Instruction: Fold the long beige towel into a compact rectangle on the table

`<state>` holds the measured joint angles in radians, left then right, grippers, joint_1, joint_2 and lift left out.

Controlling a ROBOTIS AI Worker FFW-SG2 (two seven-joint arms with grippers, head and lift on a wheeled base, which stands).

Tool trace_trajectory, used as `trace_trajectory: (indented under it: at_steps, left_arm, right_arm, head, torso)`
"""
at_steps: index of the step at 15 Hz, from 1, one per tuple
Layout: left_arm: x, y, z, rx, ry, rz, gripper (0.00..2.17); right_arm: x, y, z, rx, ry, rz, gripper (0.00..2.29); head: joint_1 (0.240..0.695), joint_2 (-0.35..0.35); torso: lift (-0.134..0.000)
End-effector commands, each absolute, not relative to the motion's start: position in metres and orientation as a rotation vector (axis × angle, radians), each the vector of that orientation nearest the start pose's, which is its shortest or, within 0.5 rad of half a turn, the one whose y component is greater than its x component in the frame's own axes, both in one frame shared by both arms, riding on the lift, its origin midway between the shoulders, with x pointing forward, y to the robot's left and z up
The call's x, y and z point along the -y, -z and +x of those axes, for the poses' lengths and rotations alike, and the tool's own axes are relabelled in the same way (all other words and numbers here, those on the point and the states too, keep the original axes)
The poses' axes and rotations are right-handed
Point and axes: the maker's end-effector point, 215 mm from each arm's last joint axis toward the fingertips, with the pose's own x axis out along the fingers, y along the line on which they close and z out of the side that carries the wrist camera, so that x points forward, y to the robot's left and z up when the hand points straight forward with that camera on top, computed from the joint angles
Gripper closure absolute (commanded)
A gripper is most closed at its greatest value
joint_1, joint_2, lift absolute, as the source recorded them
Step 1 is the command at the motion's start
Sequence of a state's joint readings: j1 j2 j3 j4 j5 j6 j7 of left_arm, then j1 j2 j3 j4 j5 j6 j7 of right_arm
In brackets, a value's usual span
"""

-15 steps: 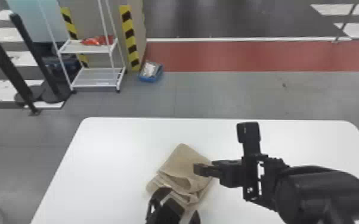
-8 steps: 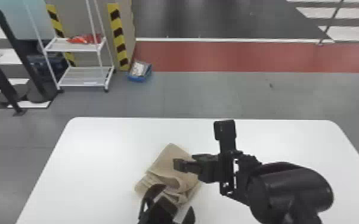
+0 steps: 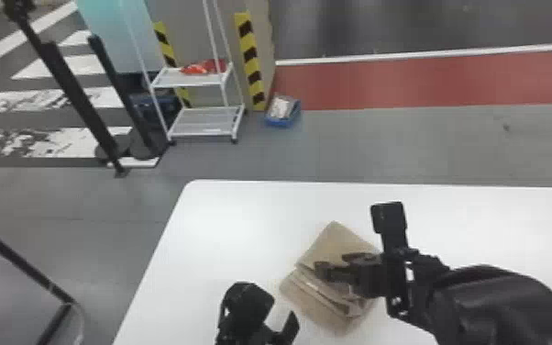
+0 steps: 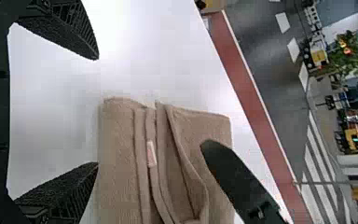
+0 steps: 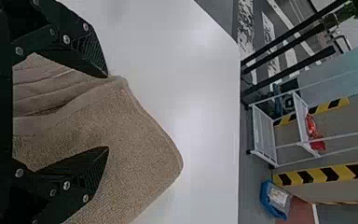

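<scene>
The beige towel lies folded in layers on the white table, turned at an angle. My left gripper stands at its left, apart from the cloth, near the table's front. In the left wrist view the left gripper is open, with the towel and its stacked edges beyond the fingers. My right gripper is over the towel's upper right part. In the right wrist view the right gripper has its fingers spread over the towel, near a rounded corner; whether they touch it I cannot tell.
Past the table's far edge stand a white wire shelf with a red item on it, a blue bin on the floor and black posts. In the left wrist view a dark finger of the right gripper reaches over the towel.
My left gripper has drawn back to the left from the towel's near side. The right gripper remains over the towel. The head view has shifted, and the towel keeps its layered shape.
</scene>
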<state>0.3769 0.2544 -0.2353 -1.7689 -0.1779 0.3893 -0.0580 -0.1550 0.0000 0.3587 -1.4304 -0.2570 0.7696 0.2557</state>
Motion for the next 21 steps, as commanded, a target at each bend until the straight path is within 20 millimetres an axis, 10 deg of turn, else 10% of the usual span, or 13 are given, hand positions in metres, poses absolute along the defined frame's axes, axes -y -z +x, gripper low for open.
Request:
trace_trajectory:
  at_steps: [1, 10, 21]
  left_arm:
    - [-0.216, 0.558, 0.407, -0.592, 0.252, 0.394, 0.06]
    - [-0.283, 0.549, 0.418, -0.604, 0.136, 0.351, 0.06]
    - [-0.290, 0.549, 0.428, -0.604, 0.124, 0.336, 0.06]
  right_arm:
    - [-0.049, 0.531, 0.467, -0.839, -0.695, 0.176, 0.40]
    - [-0.062, 0.563, 0.416, -0.980, -0.759, 0.177, 0.40]
    - [0.005, 0.558, 0.423, -1.093, -0.640, 0.163, 0.40]
  head:
    - [0.695, 0.256]
    - [0.695, 0.350]
    - [0.695, 0.350]
  torso:
    - [0.000]
    - [0.000]
    - [0.000]
